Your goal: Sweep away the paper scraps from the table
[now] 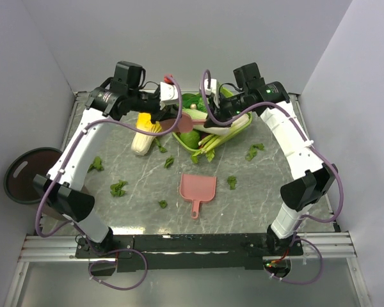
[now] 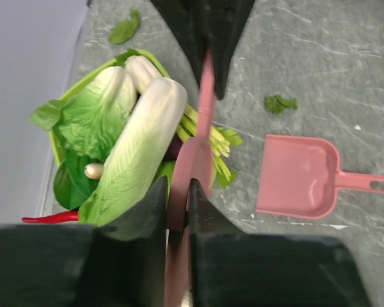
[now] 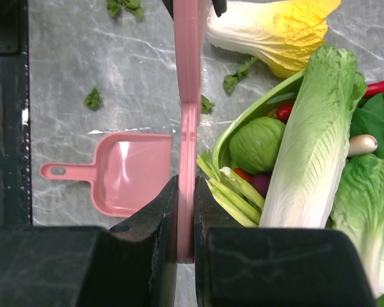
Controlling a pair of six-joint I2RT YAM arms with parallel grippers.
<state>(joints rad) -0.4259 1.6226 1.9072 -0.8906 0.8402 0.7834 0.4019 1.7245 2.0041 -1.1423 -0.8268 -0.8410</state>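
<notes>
Pink, the flat tool (image 2: 198, 160) is being clamped edge-on between the closed jaws of the left gripper (image 2: 179, 192). Its other end is being clamped the same way by the right gripper (image 3: 185, 192). It is being held above the green basket (image 1: 233, 131) of vegetables. The paper scraps (image 1: 118, 188) are being left scattered on the table (image 1: 243, 211) around the pink dustpan (image 1: 197, 188), well apart from both grippers.
</notes>
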